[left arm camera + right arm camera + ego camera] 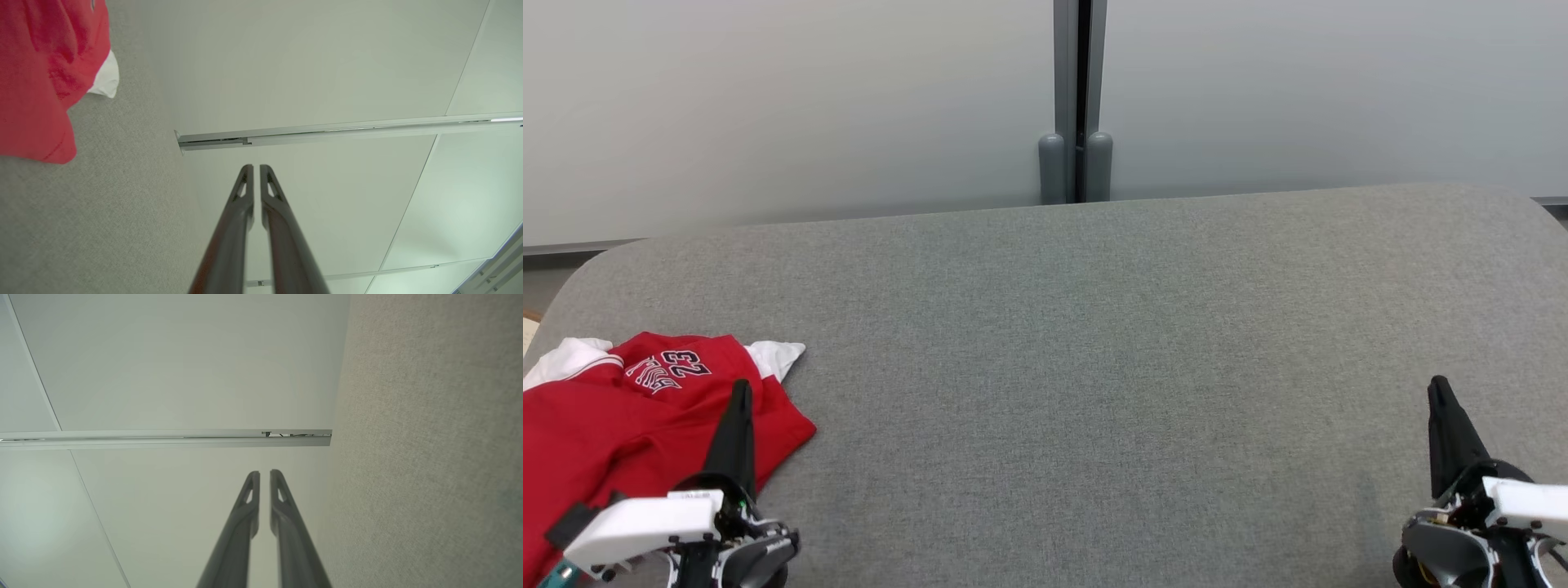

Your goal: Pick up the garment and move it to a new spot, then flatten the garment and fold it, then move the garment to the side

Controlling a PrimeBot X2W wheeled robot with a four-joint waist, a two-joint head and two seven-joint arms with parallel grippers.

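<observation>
We see the garment (629,416), a red jersey with white sleeve parts, lying crumpled at the near left corner of the grey fabric tabletop (1094,367), running off the left edge of the head view. Its print faces up and reads upside down to us. The numeral "23" in dark digits with a white outline is clear, but the word in matching letters just beside it is too creased and small for us to read. A small label on the white housing behind the left gripper (741,392) is also too small to read.

In the head view the left gripper stands over the garment's right-hand part, its dark fingers showing as one narrow blade. We cannot tell from there whether it touches the cloth. The right gripper (1439,384) is well apart, at the near right over bare tabletop.

The left wrist view adds what the head view cannot give. The left gripper (256,167) has its fingers pressed together with nothing between them, and it points toward the pale wall panels and a metal rail (327,132). The garment (41,81) lies off to one side there, clear of the fingertips, with a white corner (105,79) at its edge. The right wrist view likewise shows the right gripper (264,473) pressed together and empty, with the tabletop (429,457) alongside.

A grey post (1078,98) divides the frosted panels behind.
</observation>
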